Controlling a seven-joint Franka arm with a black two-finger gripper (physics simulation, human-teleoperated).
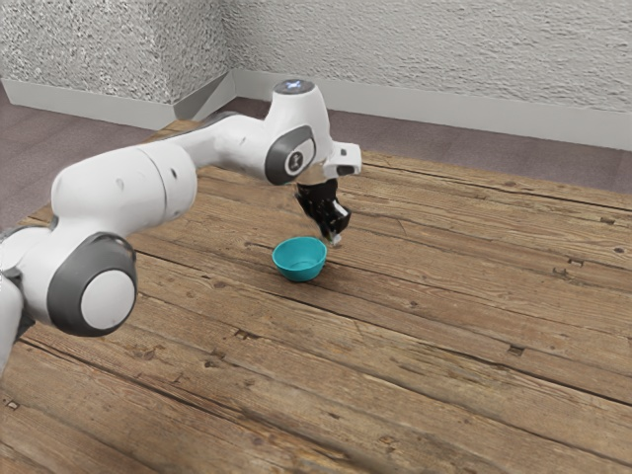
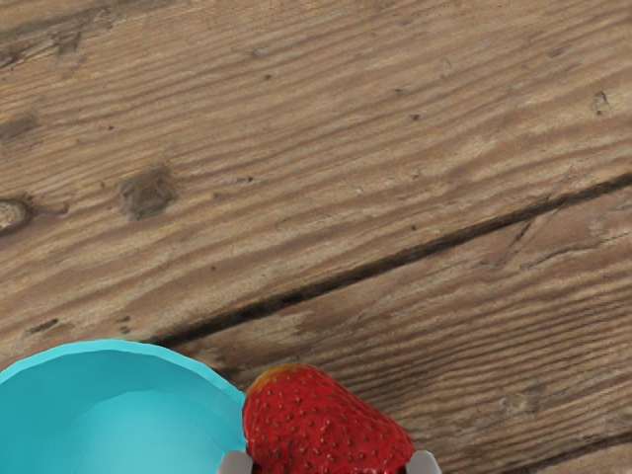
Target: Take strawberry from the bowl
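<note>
Plain indoor room, simulated; home, workshop or other use cannot be told. Wall [image 1: 425, 49], pale grey, rough-textured, beyond the gripper [image 1: 336, 239]; corner section [image 1: 84, 49] in like finish, beyond the gripper toward the exterior view's left. Baseboard [image 1: 474, 120], smooth, light, along the wall's foot. Floor [image 1: 35, 143], muted purple-brown, between table and wall, lower than the gripper. Table [image 1: 464, 306], weathered brown planks, below the gripper; knots, grain and dark seams in the wrist view.

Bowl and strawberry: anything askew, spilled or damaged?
Nothing stands out: the bowl sits upright on the table, nothing looks spilled, and the strawberry, where visible, looks intact, gripped by the pincer.
</note>
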